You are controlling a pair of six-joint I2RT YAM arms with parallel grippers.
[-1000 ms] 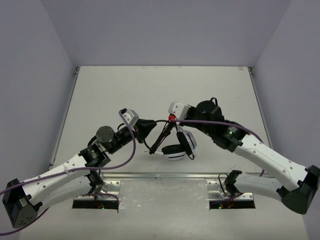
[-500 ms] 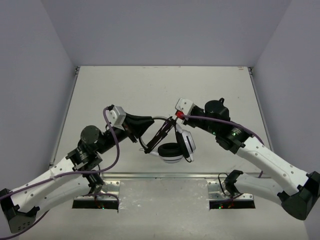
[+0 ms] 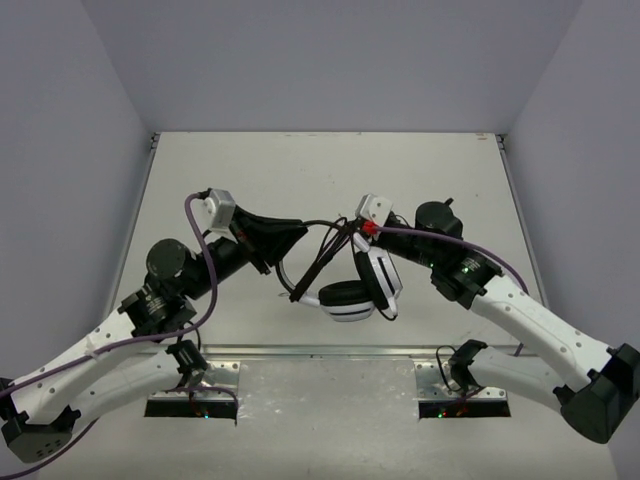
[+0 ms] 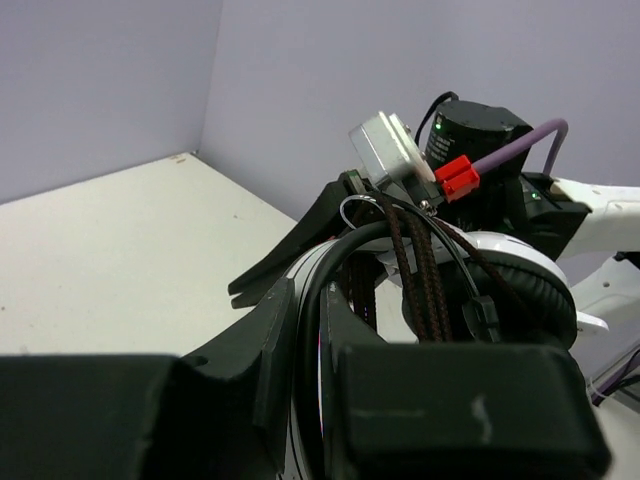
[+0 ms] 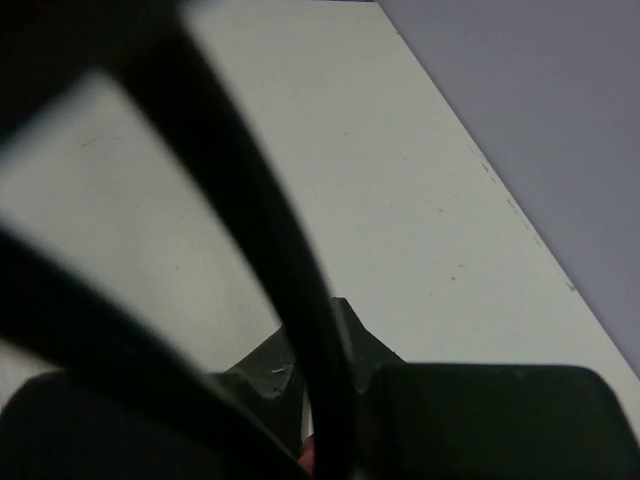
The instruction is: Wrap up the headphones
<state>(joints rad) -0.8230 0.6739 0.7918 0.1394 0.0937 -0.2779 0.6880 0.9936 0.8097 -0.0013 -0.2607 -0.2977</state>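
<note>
- The left fingers (image 3: 285,232) are pinching the headphones' black headband (image 3: 322,262) above the middle of the table (image 3: 250,170). In the left wrist view they are sitting close together with a black band between them.
- The right fingers (image 5: 500,420) are clamping the headphones' black cord (image 5: 250,220), which is running between them, blurred.
- The headphones are hanging just beneath the right fingers, between the two arms, over the table's near half. I cannot tell whether the ear cups are touching it.
- Several cord strands are stretching from the top of the headband down-left toward the lower ear cup.
</note>
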